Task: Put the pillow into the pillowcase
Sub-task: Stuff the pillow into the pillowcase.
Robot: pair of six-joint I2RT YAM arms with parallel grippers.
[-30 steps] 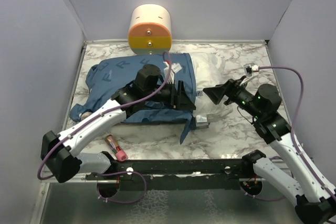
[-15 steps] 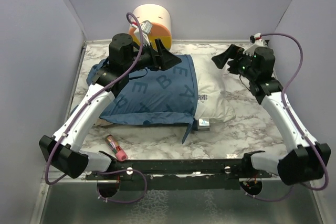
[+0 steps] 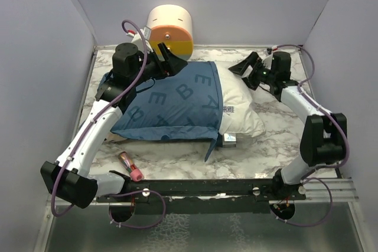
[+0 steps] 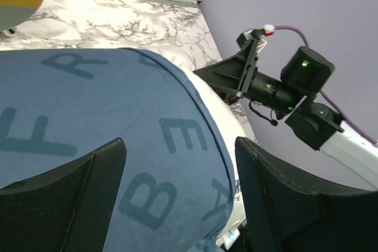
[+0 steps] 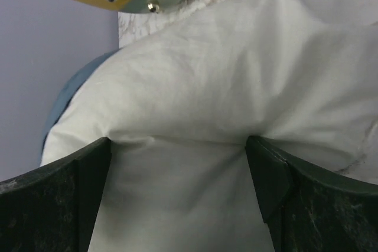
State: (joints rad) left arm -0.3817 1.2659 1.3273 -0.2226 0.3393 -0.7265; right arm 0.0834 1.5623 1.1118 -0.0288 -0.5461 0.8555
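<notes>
- The pillowcase (image 3: 171, 101) lies mid-desk (image 3: 271, 140), toward the far edge, covering most of the pillow (image 3: 242, 107). I fear that pushing the bare right end will slide the case left.
- Both pincers gape and hold nothing: the left pincer (image 3: 168, 64) is over the case, the right pincer (image 3: 247, 70) at the pillow's far right corner. Nothing anchors the cloth.

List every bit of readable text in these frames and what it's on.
"R", "F", "E", "B", "A": separate large letters printed on the pillowcase; they form no word.
Printed label on the pillow: dark print, too small to read.
Tags at the pillow's near corner: too small to read.
Cylinder: no text visible.
</notes>
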